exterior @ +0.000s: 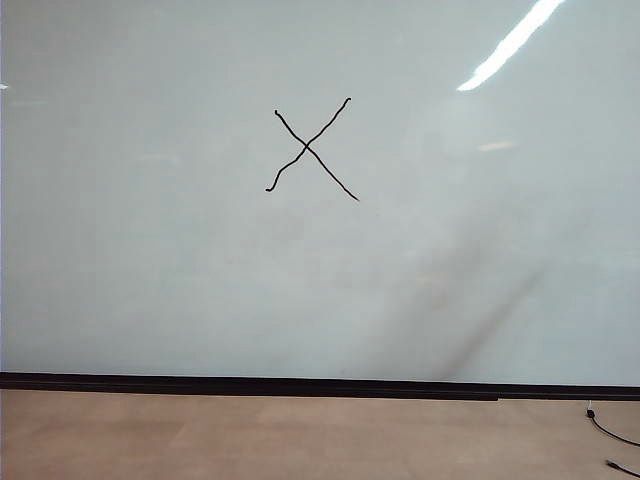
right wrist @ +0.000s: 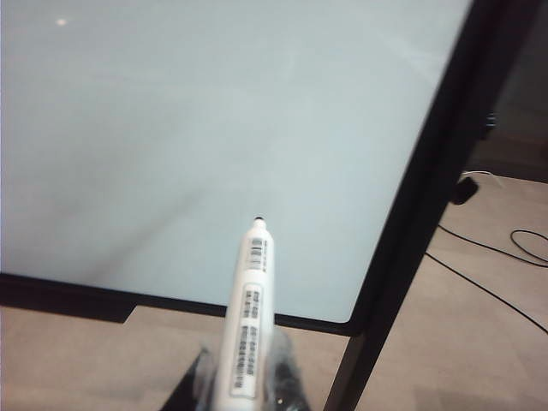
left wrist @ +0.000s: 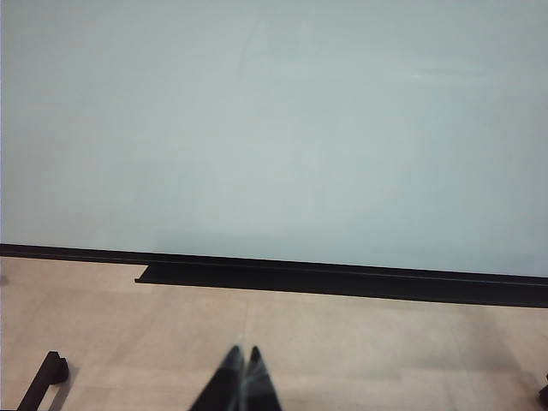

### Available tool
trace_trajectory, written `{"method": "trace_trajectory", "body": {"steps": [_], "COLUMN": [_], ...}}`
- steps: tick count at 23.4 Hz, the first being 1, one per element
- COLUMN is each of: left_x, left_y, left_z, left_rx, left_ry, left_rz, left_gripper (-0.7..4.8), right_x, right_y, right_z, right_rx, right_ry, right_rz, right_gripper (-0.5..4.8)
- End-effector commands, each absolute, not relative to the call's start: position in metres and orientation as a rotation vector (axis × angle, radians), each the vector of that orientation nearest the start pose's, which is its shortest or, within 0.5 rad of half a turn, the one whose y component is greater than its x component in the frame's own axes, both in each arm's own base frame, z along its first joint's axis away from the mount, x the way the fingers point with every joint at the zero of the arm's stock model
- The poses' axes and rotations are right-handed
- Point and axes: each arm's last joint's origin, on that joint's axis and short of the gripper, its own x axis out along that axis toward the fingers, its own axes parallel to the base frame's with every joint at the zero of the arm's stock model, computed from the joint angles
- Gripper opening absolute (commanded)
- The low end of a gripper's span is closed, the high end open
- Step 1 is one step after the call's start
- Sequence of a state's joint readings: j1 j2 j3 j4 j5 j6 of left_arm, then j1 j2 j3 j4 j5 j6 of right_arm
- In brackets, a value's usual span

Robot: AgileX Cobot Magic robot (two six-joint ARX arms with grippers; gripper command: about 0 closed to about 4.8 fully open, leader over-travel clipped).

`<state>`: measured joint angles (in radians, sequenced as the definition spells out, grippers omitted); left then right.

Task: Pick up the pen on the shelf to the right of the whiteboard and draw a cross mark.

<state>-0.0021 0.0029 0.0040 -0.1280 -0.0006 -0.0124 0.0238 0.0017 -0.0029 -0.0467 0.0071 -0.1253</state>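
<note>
The right end effector (right wrist: pixel 244 381) hangs back from the whiteboard (exterior: pixel 150 260), clamped around the one pen (right wrist: pixel 248 317), whose dark tip aims at the glossy panel near its lower corner without touching. The left end effector (left wrist: pixel 242 381) sits low above the floor (left wrist: pixel 360 351), its two fingers (left wrist: pixel 227 377) pressed together on nothing. One cross mark (exterior: pixel 310 150) stands high on the board, with bare surface all round it down to the black strip (exterior: pixel 300 384) along the lower edge.
</note>
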Motion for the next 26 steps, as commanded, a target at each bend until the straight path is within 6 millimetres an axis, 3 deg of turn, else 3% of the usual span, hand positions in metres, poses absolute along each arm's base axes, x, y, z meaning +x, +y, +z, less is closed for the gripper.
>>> {"method": "trace_trajectory", "body": {"steps": [1,26], "left_x": [0.0969,0.0969], "left_y": [-0.0003,-0.0003], "left_z": [0.1541,0.1541], "left_rx": [-0.008,-0.008], "left_ry": [0.115,0.115], "left_rz": [-0.005,-0.005], "left_gripper": [-0.05,-0.04], "right_x": [0.0977,0.0977], "right_y": [-0.0004,-0.0031], "right_z": [0.1619,0.1658], "right_rx": [-0.107,-0.074], "right_ry": [0.019,-0.021], "right_rz": [-0.003,-0.049], "right_gripper": [-0.05,-0.04]}}
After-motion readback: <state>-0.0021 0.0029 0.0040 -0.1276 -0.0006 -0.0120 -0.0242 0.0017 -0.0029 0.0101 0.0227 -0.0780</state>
